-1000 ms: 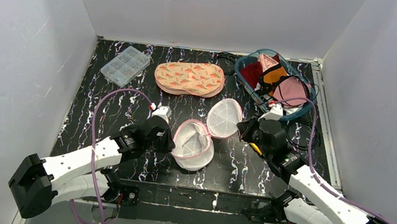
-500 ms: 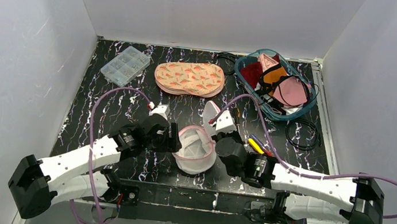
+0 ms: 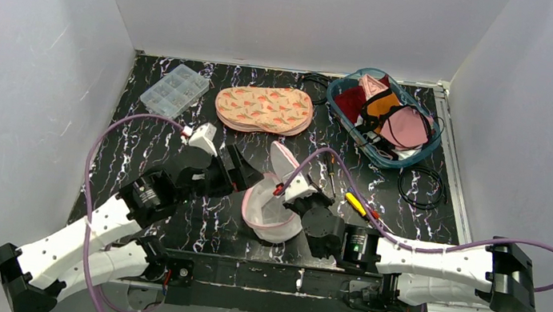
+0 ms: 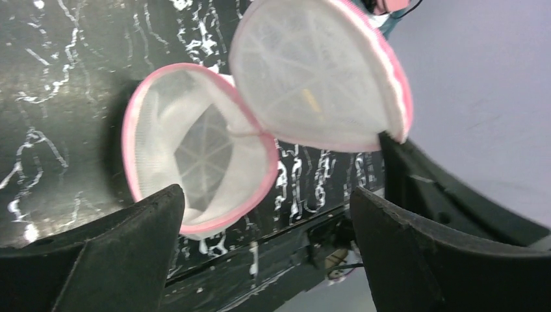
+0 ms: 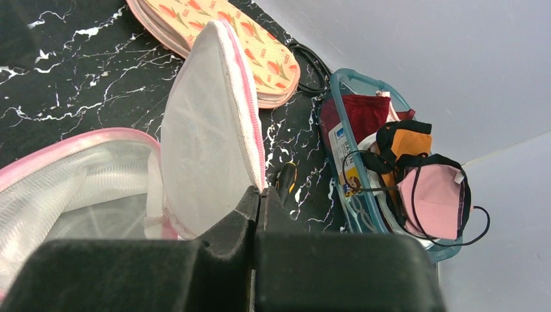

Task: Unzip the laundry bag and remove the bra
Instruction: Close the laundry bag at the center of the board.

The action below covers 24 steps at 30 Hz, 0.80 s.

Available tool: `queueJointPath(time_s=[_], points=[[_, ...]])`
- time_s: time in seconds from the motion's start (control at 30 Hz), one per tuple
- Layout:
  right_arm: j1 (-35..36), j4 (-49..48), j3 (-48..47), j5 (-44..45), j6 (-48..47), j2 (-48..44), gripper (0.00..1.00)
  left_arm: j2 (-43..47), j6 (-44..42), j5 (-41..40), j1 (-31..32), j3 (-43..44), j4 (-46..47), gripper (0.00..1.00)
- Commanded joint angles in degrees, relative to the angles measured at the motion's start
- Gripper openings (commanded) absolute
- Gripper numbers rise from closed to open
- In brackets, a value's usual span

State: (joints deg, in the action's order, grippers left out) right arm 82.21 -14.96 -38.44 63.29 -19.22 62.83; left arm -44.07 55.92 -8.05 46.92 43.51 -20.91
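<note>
The laundry bag (image 3: 270,213) lies open in the lower middle of the top view, on the black marbled table (image 3: 179,135). It is a round white mesh shell with a pink rim. One half lies on the table with its hollow side up. The other half, the lid (image 3: 284,165), stands almost upright behind it, and the two halves are joined at one side. In the left wrist view the lower half (image 4: 195,149) looks empty inside.

The right gripper (image 3: 283,188) comes from the lower right, and its fingers (image 5: 243,214) are pressed together on the pink rim at the bottom of the lid (image 5: 208,123).

The left gripper (image 3: 248,175) is just to the left of the bag. Its fingers (image 4: 130,247) are wide apart and hold nothing; the bag shows between them.

The printed insoles (image 3: 263,108), peach with small orange figures, lie flat in the upper middle of the frame, well apart from the bag.

To the upper left there is a clear compartment box (image 3: 174,90). To the upper right a teal basket (image 3: 395,164) holds red, orange and pink fabric pieces with black straps. Below the basket lies a black cable loop (image 3: 420,187). A yellow-handled tool (image 3: 356,203) lies on the table to the right of the bag.
</note>
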Motion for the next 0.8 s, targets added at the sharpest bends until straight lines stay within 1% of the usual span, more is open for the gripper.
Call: queueJointPath(time_s=[0.0, 0.27, 0.43, 0.77], points=[[0.9, -4.5, 0.5, 1.8, -2.0, -0.3, 0.01, -3.0, 6.4, -0.3, -0.2, 3.5, 3.0, 0.98], [1.8, -4.7, 0.7, 2.0, -2.0, 0.1, 0.01, -11.8, 11.7, 0.8, -1.8, 6.5, 8.7, 0.98], [2.4, -4.5, 1.1, 1.7, -2.0, -0.3, 0.01, -16.0, 12.5, 1.7, -3.0, 8.6, 10.4, 0.98], [3.5, -4.9, 2.1, 1.2, -3.2, -0.5, 0.01, -18.0, 12.9, 3.0, -3.7, 10.1, 13.1, 0.97]])
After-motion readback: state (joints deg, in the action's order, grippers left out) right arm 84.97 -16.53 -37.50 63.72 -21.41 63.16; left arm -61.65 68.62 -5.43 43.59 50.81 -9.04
